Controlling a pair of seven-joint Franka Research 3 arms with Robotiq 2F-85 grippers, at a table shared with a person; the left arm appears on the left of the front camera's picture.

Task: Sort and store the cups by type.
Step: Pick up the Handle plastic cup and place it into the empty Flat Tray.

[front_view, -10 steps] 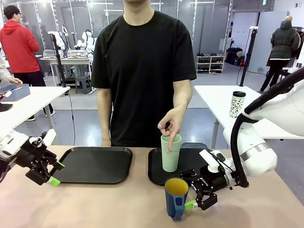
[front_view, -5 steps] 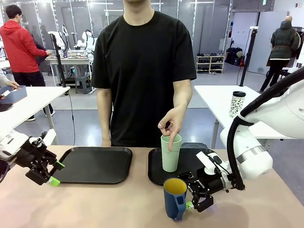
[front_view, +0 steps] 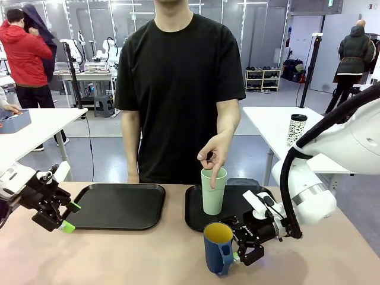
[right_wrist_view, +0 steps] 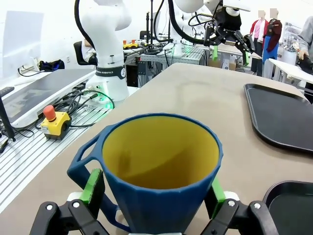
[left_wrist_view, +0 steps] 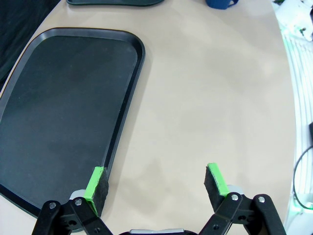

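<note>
Mug (front_view: 219, 247), dark blue and upright near the counter's (front_view: 148, 255) near edge, is bracketed by the right hand (front_view: 242, 255), whose fully spread fingers flank its body without gripping; left hand (front_view: 65, 217) is parked open, well apart.

The front camera sits low on the robot's side and looks across the table (front_view: 119, 255) at the person (front_view: 178, 89). The left wrist camera looks down close at the left tray (left_wrist_view: 63, 107). The right wrist camera sits right behind the blue mug (right_wrist_view: 161, 181), which shows at the bottom middle of the front view too.
</note>
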